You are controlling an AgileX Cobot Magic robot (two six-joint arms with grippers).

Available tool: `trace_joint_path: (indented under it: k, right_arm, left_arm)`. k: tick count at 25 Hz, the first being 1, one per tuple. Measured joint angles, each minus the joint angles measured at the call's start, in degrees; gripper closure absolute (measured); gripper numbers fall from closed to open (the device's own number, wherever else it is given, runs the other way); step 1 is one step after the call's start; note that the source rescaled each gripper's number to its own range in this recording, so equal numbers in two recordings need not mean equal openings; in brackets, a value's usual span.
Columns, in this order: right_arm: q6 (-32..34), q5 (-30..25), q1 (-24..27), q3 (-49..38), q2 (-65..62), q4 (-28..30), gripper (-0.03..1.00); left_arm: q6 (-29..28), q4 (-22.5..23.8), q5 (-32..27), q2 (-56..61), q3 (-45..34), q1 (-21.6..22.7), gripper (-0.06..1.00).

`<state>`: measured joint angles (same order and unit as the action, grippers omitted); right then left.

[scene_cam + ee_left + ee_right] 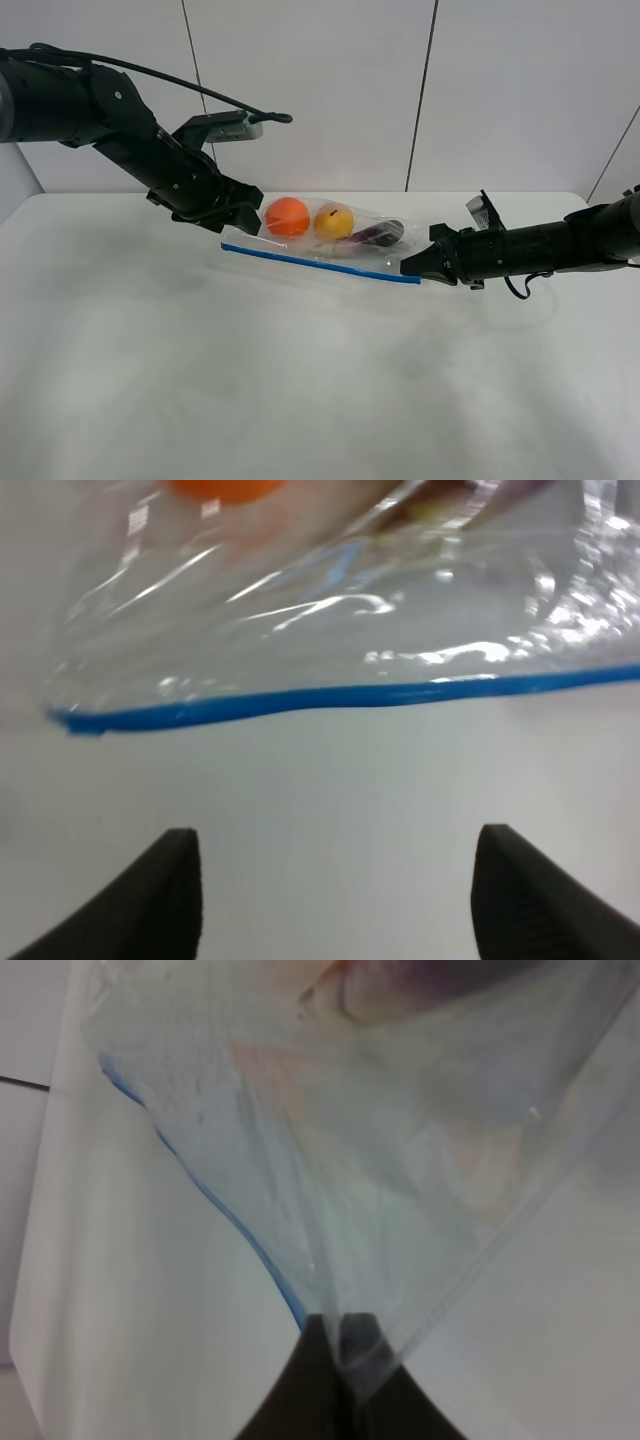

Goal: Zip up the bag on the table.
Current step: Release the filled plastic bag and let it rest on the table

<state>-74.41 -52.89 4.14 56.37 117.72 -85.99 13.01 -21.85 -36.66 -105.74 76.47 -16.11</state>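
The clear bag [322,250] lies on the white table [300,390], with its blue zipper strip [320,264] along the near edge. An orange ball, a yellow ball and a dark item show through the plastic. My left gripper [243,218] stands open at the bag's left end. In the left wrist view its fingertips [150,900] are spread wide and clear of the zipper strip [350,695], with nothing between them. My right gripper [412,268] is shut on the bag's right corner by the end of the zipper. The right wrist view shows the plastic [400,1160] pinched at the gripper [345,1345].
Pale wall panels [310,90] stand behind the table's far edge. The right arm's cable [525,288] hangs just above the tabletop. Bare white tabletop stretches from the bag to the near edge.
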Motion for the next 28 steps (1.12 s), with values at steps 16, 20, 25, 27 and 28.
trace_joint_path:
  k: [16,20,25,27,28]
  right_arm:
    - [0.0,0.0,0.0,0.0,0.0,0.2,0.96]
    - [0.0,0.0,0.0,0.0,0.0,0.2,0.96]
    - [0.2,0.0,0.0,0.0,0.0,0.2,0.96]
    - [0.3,0.0,0.0,0.0,0.0,0.4,0.96]
    - [0.5,0.0,0.0,0.0,0.0,0.4,0.96]
  left_arm:
    - [-0.1,4.2,-2.6,0.0,0.0,10.0,-0.06]
    - [3.3,8.2,-1.2,0.0,0.0,10.1,-0.06]
    - [2.4,12.5,1.8,0.0,0.0,10.1,-0.06]
    - [1.9,17.3,2.1,0.0,0.0,10.1,-0.06]
    - [1.1,20.1,2.2,0.0,0.0,10.1,-0.06]
